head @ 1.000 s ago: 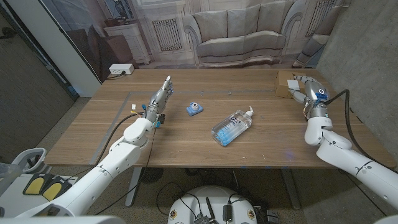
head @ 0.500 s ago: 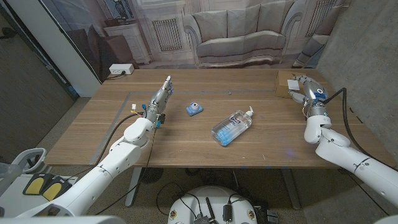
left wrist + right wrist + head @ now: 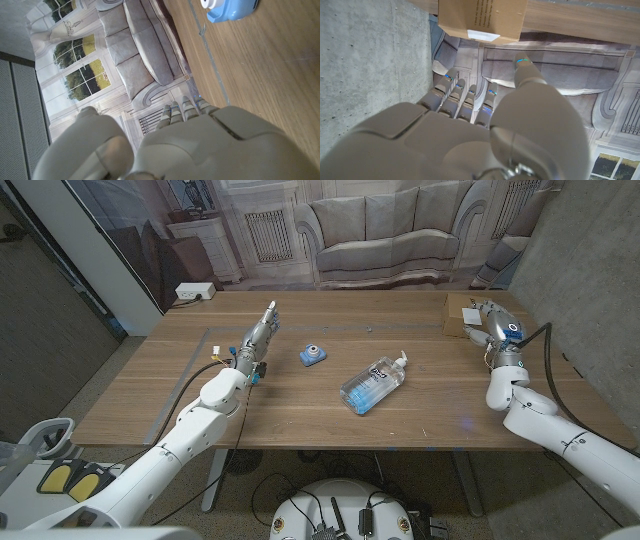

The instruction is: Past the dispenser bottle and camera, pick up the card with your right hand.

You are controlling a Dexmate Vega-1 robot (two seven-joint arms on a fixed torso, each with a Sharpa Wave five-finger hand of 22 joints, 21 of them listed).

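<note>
Creeping slightly farther along the desk (image 3: 330, 430) since a second ago, the right robot hand (image 3: 486, 320) is reaching with fingers spread, holding nothing. Its wrist view is showing the card (image 3: 482, 35) on a cardboard box (image 3: 482, 17), just beyond the fingertips (image 3: 522, 62).

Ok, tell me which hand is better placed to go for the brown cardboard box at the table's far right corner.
The right. The right hand is already at the brown cardboard box at the far right corner, fingers apart, holding nothing. The left hand stands across the wooden table, beyond the small blue camera.
</note>
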